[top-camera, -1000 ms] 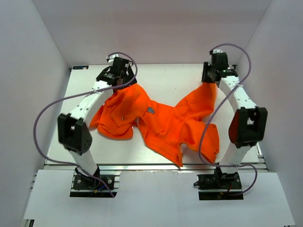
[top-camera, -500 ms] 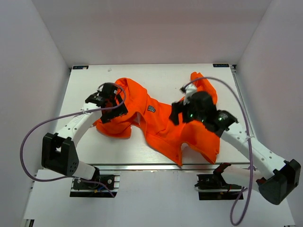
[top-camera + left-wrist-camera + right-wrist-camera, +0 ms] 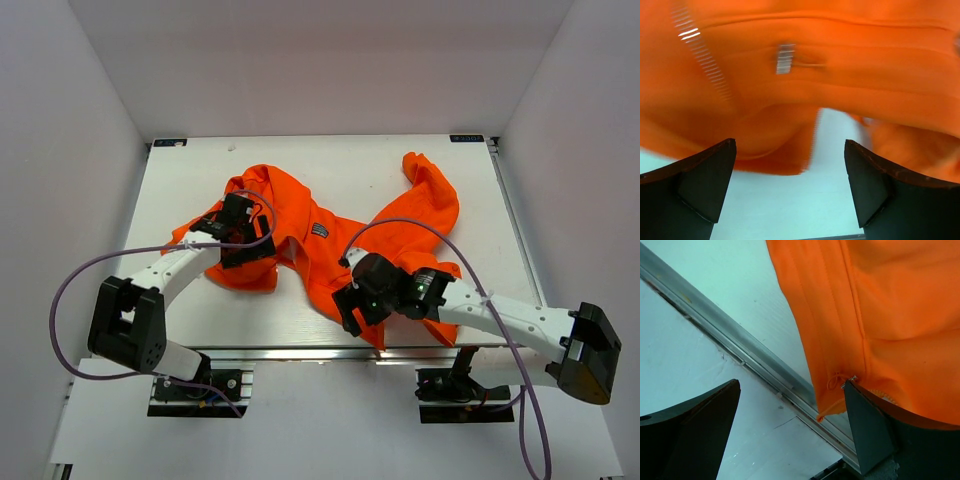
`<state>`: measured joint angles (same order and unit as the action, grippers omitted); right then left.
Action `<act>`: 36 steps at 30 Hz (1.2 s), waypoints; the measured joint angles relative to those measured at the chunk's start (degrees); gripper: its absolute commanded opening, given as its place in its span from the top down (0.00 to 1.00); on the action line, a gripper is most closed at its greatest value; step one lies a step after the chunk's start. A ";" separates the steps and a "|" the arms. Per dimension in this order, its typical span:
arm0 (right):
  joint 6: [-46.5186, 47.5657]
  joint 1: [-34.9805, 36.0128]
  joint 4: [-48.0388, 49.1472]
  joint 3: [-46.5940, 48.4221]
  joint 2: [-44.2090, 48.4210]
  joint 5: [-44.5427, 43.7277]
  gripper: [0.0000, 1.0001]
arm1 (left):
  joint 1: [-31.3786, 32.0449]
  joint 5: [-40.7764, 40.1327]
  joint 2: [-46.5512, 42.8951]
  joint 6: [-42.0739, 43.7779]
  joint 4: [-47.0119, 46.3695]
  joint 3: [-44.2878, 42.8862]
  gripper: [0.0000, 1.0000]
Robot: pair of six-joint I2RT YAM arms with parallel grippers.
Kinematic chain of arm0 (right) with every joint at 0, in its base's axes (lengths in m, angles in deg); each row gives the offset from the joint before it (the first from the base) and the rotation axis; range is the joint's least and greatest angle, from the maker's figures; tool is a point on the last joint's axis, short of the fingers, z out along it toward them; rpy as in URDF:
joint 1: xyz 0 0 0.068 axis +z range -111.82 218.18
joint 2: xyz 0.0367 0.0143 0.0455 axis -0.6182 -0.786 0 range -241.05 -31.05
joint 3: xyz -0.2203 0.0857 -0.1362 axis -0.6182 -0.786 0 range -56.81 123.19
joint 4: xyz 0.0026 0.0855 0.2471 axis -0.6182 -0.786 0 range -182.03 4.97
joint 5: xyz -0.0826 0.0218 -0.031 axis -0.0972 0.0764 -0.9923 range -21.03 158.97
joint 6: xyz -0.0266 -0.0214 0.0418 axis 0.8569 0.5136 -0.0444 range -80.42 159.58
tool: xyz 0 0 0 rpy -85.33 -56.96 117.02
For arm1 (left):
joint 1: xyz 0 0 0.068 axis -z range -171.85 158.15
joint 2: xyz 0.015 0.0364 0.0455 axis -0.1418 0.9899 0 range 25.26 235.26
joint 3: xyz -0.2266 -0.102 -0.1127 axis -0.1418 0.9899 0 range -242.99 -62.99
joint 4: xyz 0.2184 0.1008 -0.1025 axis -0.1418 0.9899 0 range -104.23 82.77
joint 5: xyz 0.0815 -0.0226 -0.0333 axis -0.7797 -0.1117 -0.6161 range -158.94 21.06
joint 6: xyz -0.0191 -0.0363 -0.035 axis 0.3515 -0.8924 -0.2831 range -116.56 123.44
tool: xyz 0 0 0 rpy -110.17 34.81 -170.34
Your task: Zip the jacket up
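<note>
The orange jacket [image 3: 330, 250] lies crumpled across the middle of the white table [image 3: 380, 170], one sleeve [image 3: 430, 185] stretching to the back right. My left gripper [image 3: 242, 242] is open and empty, low over the jacket's left part. Its view shows orange fabric [image 3: 850, 65], a line of zipper teeth [image 3: 700, 50] and a small metal piece [image 3: 785, 59] ahead of the open gripper [image 3: 790, 190]. My right gripper [image 3: 350, 303] is open and empty at the jacket's near hem. Its view shows the hem corner with the zipper end [image 3: 850, 379] beside the right fingertip [image 3: 865, 410].
An aluminium rail [image 3: 300, 352] runs along the table's near edge and also shows in the right wrist view [image 3: 740, 355]. White walls enclose the table on three sides. Purple cables [image 3: 70, 280] loop from both arms.
Both arms have swung from the table's far corners towards the near side. The jacket has stayed on the table. The right gripper moved to the near hem.
</note>
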<state>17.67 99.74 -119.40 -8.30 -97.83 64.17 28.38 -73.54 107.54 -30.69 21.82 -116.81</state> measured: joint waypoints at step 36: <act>-6.54 1.46 13.27 -8.79 -7.89 -24.90 1.00 | 13.09 -23.12 12.00 11.58 -2.93 -21.38 1.00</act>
<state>11.14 101.21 -106.14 -17.09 -105.72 39.28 41.47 -96.66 119.54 -19.10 18.89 -138.19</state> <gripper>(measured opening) 0.034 0.036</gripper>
